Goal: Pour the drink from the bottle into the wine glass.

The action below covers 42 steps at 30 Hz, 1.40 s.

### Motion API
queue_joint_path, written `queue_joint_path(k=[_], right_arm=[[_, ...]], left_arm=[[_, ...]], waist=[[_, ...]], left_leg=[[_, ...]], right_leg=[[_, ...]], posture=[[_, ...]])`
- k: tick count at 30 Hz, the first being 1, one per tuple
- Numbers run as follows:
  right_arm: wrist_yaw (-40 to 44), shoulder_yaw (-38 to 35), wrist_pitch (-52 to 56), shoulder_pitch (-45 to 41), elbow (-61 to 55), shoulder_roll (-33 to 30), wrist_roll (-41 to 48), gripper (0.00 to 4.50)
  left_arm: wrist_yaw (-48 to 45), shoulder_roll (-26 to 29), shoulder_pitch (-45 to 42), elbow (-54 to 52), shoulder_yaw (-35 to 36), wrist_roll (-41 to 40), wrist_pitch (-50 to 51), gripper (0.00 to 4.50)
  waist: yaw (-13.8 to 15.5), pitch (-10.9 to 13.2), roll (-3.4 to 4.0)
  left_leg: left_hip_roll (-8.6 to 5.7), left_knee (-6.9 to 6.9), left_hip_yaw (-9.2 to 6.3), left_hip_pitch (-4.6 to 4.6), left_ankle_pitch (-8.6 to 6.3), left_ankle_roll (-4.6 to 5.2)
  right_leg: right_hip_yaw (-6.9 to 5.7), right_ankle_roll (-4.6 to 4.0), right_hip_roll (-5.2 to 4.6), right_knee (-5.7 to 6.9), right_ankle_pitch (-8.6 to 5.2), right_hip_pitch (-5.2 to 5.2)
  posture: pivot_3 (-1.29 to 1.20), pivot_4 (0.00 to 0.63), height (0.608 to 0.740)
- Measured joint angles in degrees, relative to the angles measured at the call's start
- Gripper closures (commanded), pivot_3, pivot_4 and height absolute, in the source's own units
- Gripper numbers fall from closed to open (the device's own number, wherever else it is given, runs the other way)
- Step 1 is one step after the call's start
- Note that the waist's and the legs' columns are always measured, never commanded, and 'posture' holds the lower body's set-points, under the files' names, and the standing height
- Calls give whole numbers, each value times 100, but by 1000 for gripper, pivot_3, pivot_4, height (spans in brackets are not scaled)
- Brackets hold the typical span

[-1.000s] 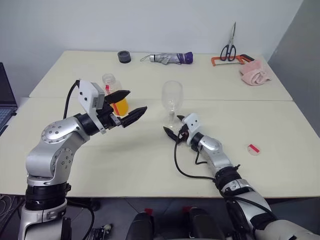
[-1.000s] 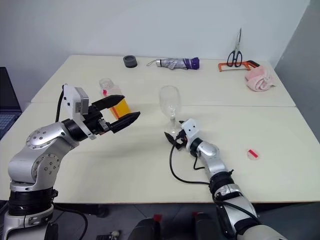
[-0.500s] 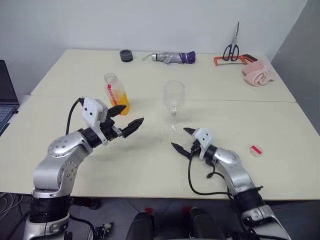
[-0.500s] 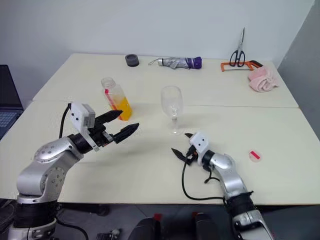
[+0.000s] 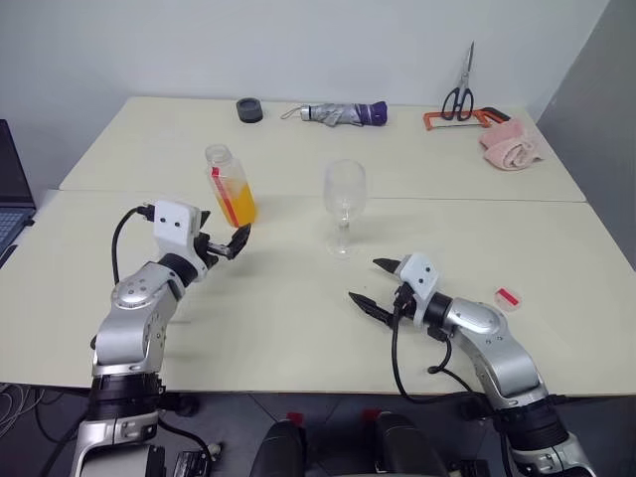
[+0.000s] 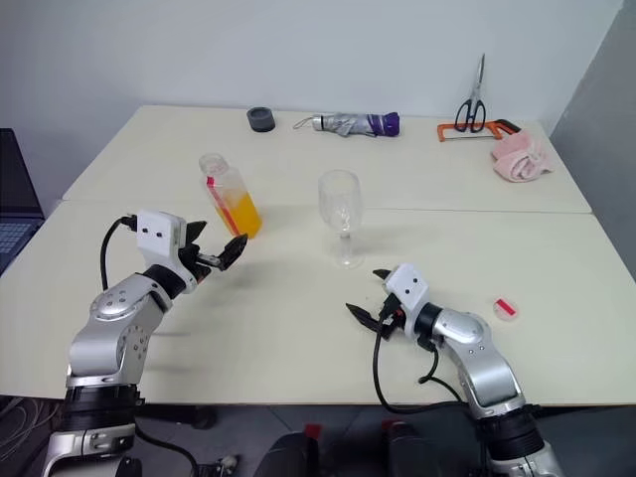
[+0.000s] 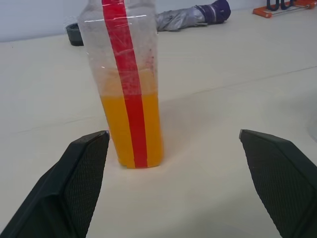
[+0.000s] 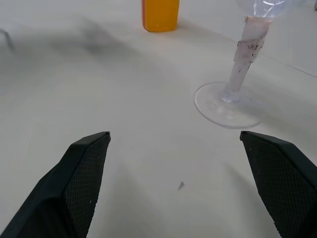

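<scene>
The bottle [image 5: 231,187] stands upright on the table's left half, a red strip down its side, with the orange drink [image 7: 130,131] filling its lower half. My left gripper [image 5: 227,237] is open and level just short of the bottle, which sits off-centre toward one finger [image 7: 84,168] in the left wrist view. The empty wine glass [image 5: 344,204] stands upright at mid-table. My right gripper [image 5: 366,280] is open near the front edge, a short way back from the glass's foot [image 8: 229,104] and touching nothing.
Along the far edge lie a black roll [image 5: 248,109], a folded umbrella [image 5: 338,114], scissors [image 5: 457,94], an orange-handled saw [image 5: 457,119] and a pink cloth [image 5: 509,144]. A small red-and-white disc [image 5: 507,296] lies right of my right gripper. A laptop [image 5: 8,194] sits at far left.
My left gripper has come down and to the left, levelling out in front of the bottle. My right gripper has drawn back from the glass's foot toward the front edge. Both stayed open.
</scene>
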Motion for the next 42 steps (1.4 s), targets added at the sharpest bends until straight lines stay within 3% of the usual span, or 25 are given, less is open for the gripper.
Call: queue_joint_path(k=[16, 23, 42], right_arm=[[417, -109, 471, -23, -1340, -595, 1090, 23], [410, -218, 890, -450, -1570, -713, 1522, 23], [189, -213, 944, -560, -1675, -819, 1561, 23]], left_arm=[[-232, 102, -525, 795, -3, 136, -389, 0], [-273, 139, -1059, 1285, -3, 154, -545, 0], [-860, 210, -2182, 3019, -140, 533, -1231, 0]], waist=[[1, 0, 0], [0, 1, -2], [-1, 1, -2]], left_leg=[[-1, 2, -6, -8, 0, 0], [-1, 5, -7, -10, 0, 0], [-4, 8, -3, -17, 0, 0]], right_leg=[[-3, 1, -1, -6, 1, -1], [-8, 2, 0, -6, 2, -1], [-17, 2, 0, -5, 2, -4]], posture=[[0, 150, 740], [0, 150, 740], [0, 150, 740]])
